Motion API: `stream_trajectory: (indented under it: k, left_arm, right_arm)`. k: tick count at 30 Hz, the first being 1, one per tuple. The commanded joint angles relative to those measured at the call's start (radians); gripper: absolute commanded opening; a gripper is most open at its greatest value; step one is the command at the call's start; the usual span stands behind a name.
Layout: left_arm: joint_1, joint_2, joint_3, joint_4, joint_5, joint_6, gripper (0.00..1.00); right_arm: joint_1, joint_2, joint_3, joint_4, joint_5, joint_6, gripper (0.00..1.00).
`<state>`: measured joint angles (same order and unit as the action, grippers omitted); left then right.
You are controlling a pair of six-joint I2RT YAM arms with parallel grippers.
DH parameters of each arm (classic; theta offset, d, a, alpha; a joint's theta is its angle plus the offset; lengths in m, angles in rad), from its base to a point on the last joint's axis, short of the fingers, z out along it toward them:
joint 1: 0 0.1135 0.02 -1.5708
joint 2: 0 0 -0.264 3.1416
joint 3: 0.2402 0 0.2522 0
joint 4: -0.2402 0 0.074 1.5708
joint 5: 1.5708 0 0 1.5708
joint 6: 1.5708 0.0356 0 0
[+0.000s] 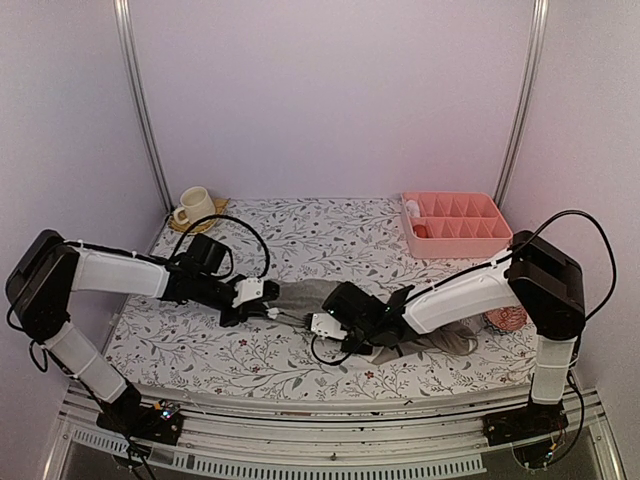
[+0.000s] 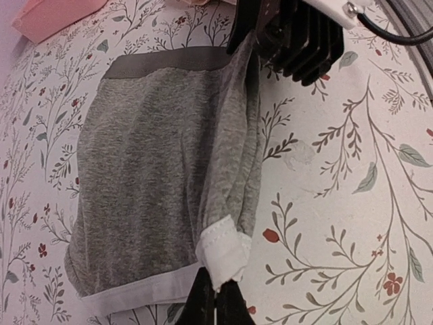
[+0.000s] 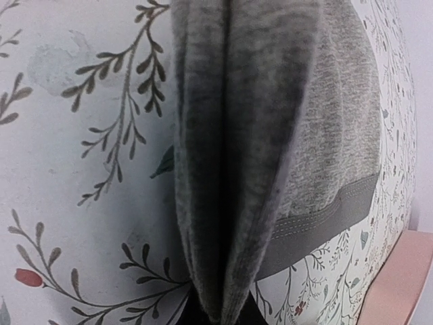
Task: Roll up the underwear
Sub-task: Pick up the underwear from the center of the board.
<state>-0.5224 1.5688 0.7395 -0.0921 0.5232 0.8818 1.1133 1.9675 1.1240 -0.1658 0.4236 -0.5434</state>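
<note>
The grey underwear point(image 1: 300, 297) lies spread on the floral cloth between my two arms. My left gripper point(image 1: 271, 312) is shut on a corner of its white edging point(image 2: 223, 249), its tips point(image 2: 216, 301) pinching the bunched hem. A long fold of grey cloth point(image 2: 233, 135) runs from there to my right gripper point(image 1: 320, 323). The right gripper point(image 3: 216, 313) is shut on that raised fold point(image 3: 230, 169) at the dark waistband point(image 3: 331, 215) end. A second, taupe underwear point(image 1: 440, 343) lies crumpled under my right arm, partly hidden.
A pink divided tray point(image 1: 455, 222) stands at the back right. A cream cup point(image 1: 194, 206) on a saucer sits at the back left. A pink knitted ball point(image 1: 504, 318) rests beside the right arm's base.
</note>
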Motion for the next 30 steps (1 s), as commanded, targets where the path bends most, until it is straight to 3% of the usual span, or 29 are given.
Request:
stream_trajectory:
  k: [1,13,30]
  left_arm:
    - [0.01,-0.054,-0.029,-0.047,0.011,0.032,0.0]
    - [0.036,-0.087,-0.048,-0.127,0.027,0.082,0.0]
    - [0.121,0.052,0.141,-0.201,0.064,0.05,0.0]
  right_arm:
    - [0.001,-0.012,0.051,-0.172,-0.162,-0.017,0.03]
    - [-0.103,0.075,0.348,-0.516,-0.472,0.002,0.03]
    - [-0.201,0.263,0.697,-0.852,-0.591,-0.092,0.08]
